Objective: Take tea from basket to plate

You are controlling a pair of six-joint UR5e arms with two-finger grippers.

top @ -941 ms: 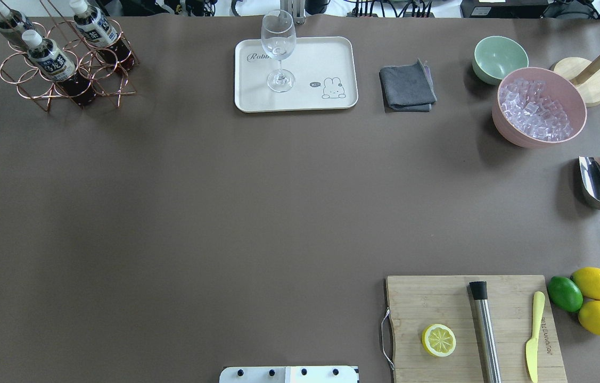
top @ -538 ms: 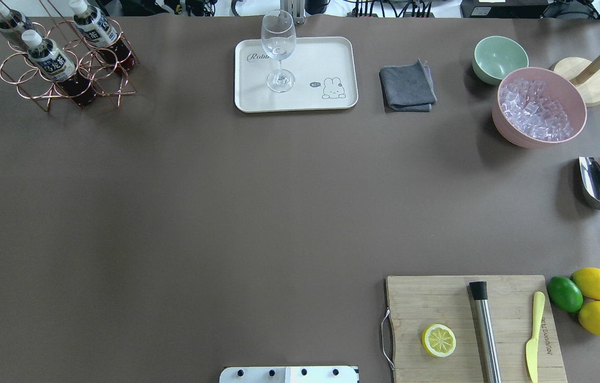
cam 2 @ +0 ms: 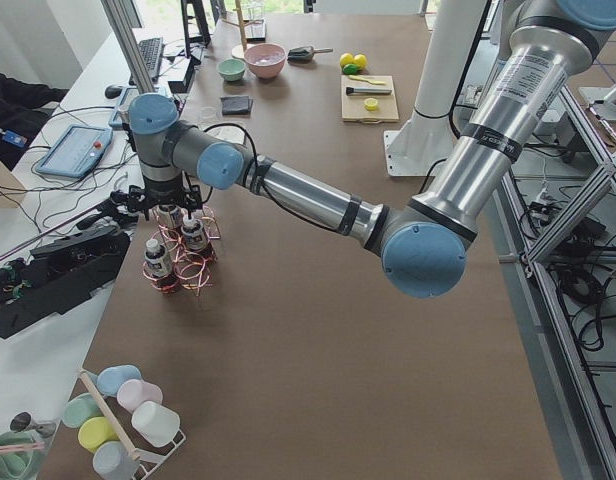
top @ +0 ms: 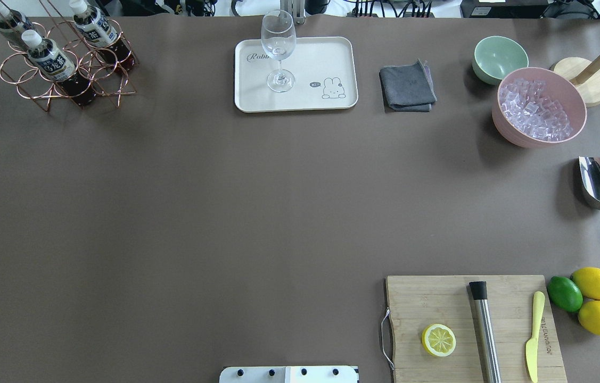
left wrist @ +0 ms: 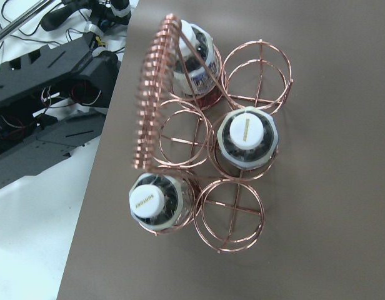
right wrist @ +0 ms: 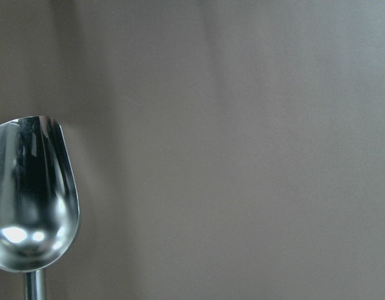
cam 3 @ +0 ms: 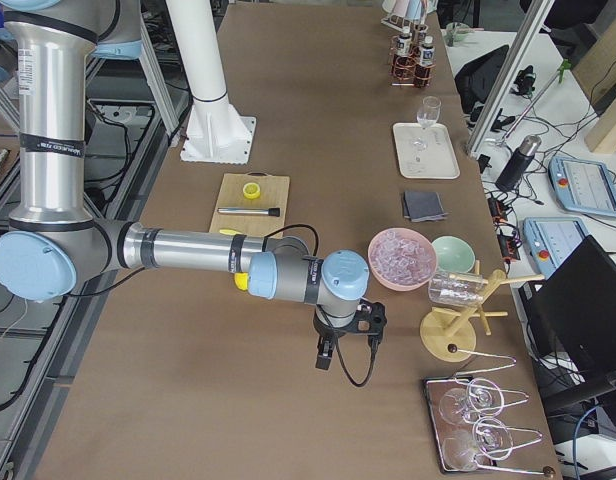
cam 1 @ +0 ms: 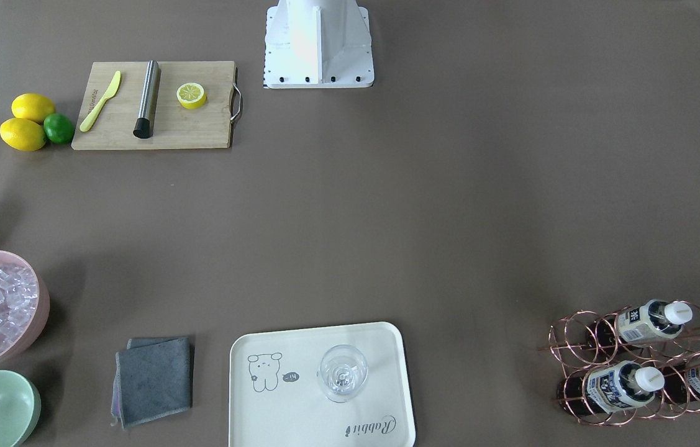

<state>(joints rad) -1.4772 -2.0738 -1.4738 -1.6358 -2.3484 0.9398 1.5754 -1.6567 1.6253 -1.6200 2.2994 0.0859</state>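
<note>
Three tea bottles [top: 49,58] with white caps stand in the copper wire basket [top: 39,97] at the table's far left corner. The left wrist view looks straight down on them: one bottle [left wrist: 247,137] at the middle right, one [left wrist: 154,203] at the lower left, one [left wrist: 195,56] under the twisted handle [left wrist: 149,112]. The cream plate [top: 321,58] lies at the far middle of the table. My left gripper [cam 2: 171,205] hangs just above the basket; it is open. My right gripper [cam 3: 326,358] hangs low over the table's right end, also open.
A stemmed glass [top: 278,48] stands on the plate's left half. A grey cloth [top: 407,88], a green bowl [top: 499,57] and a pink bowl of ice [top: 539,106] sit to its right. A metal scoop [right wrist: 30,200] lies below my right wrist. A cutting board [top: 473,327] is near right.
</note>
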